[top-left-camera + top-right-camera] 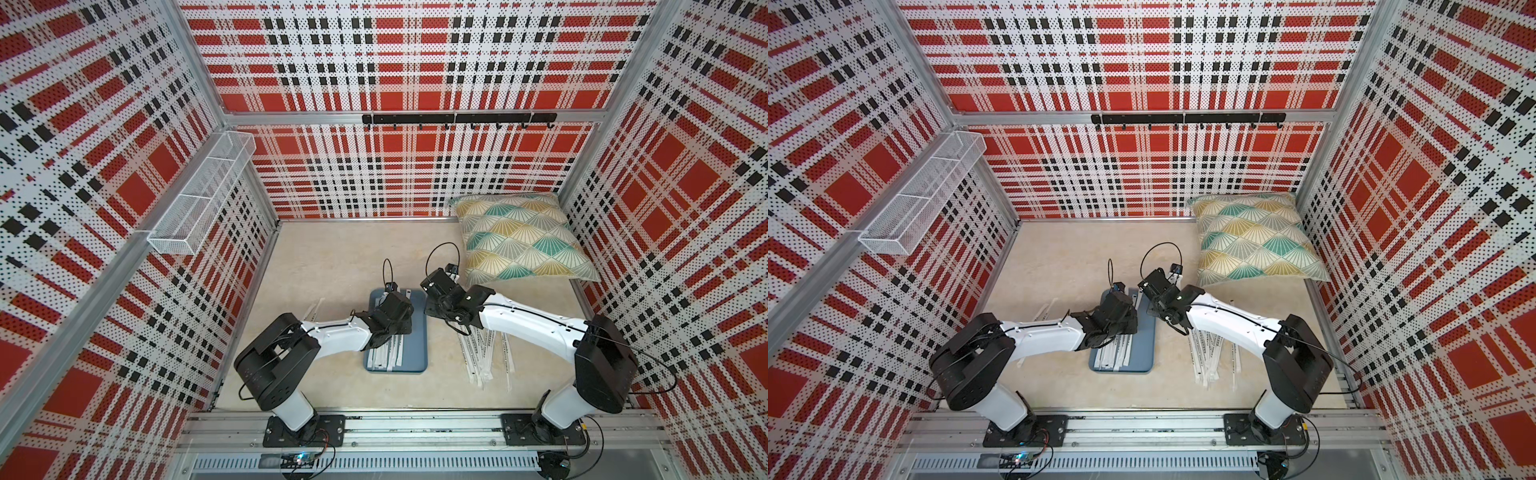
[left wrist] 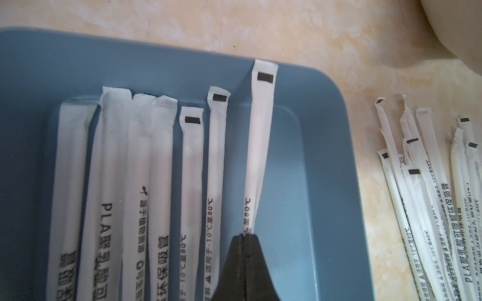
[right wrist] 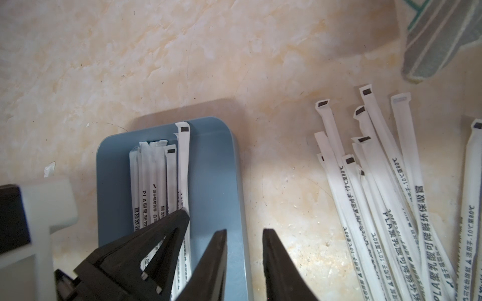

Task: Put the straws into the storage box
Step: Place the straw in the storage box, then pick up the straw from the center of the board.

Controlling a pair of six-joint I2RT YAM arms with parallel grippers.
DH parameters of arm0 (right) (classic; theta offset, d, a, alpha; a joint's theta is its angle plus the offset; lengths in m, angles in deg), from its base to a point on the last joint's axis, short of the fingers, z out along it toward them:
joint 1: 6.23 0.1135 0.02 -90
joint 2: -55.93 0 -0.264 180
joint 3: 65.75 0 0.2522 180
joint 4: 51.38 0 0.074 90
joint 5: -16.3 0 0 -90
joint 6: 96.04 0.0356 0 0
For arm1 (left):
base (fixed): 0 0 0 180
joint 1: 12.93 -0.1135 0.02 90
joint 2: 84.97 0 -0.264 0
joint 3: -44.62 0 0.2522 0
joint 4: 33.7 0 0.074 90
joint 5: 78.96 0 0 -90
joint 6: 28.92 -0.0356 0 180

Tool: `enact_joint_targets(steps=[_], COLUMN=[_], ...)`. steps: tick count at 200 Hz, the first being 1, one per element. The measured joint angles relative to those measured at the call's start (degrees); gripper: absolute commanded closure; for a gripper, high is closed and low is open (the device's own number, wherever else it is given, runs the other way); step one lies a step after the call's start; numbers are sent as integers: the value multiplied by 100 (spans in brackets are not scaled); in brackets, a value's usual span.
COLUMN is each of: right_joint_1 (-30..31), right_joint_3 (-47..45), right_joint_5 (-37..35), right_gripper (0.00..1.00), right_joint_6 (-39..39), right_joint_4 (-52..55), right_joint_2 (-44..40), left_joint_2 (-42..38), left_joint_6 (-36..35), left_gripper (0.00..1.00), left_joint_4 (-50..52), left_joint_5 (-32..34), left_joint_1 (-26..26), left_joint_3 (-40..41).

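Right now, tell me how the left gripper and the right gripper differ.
The left gripper is shut on a straw over the storage box; the right gripper is open and empty. The left gripper is above the box's inside; the right gripper is over its edge nearest the loose straws. Both are black.

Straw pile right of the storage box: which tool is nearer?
Right. The right tool hangs open above the storage box edge nearest the pile; the left tool is farther in over the box, shut on a straw.
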Motion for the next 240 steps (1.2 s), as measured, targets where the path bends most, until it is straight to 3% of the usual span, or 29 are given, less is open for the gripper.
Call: enact_joint_targets(steps=[104,189,240], right_joint_1=[0,0,-94], right_joint_3=[0,-28,-568], right_joint_5=[11,-17,-173], right_gripper=[69,69,72], right_joint_6=[-2,-24,-258], right_joint_4=[4,11,490], right_joint_2=[2,0,-382], left_joint_2=[61,-17,-949], left_joint_6=[308,411,247], left_gripper=[93,74,57], left_joint_4=[39,247,525], left_joint_5=[39,127,61], left_joint_1=[-2,-151,-315], left_joint_3=[50,35,-240])
